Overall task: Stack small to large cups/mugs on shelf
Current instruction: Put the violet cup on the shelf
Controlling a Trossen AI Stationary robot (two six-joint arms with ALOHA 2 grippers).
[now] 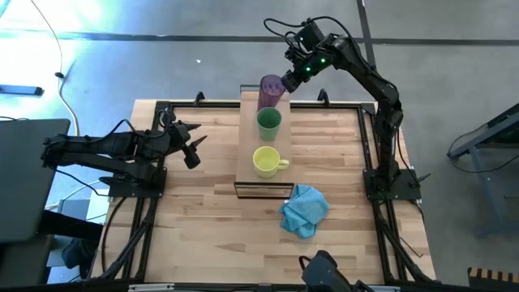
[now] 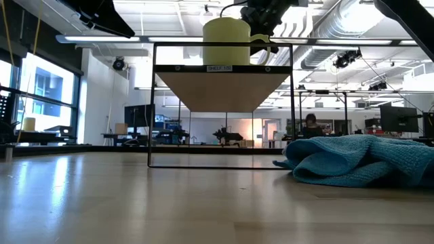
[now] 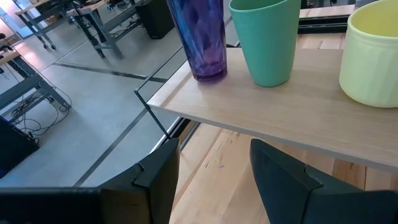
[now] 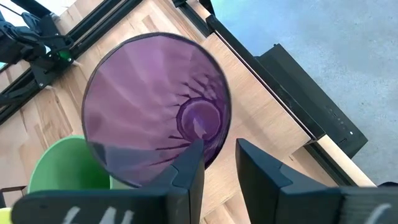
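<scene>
Translucent purple tumbler [image 1: 270, 91] with streaky darker swirls, plain mint-green cup [image 1: 269, 122], pale yellow mug [image 1: 267, 161], all on a light-wood shelf [image 1: 251, 182] with a thin dark frame; teal-blue cloth [image 1: 304, 209] on the pale wooden tabletop [image 1: 203, 235]; arms and grippers black

We see the shelf [image 2: 220, 91] from below, its light-wood underside in a thin dark frame standing on the counter [image 2: 135, 203]. A yellow mug [image 2: 226, 41] sits on top, dark arm parts just beside it. A crumpled blue cloth [image 2: 359, 159] lies right of the frame.
</scene>
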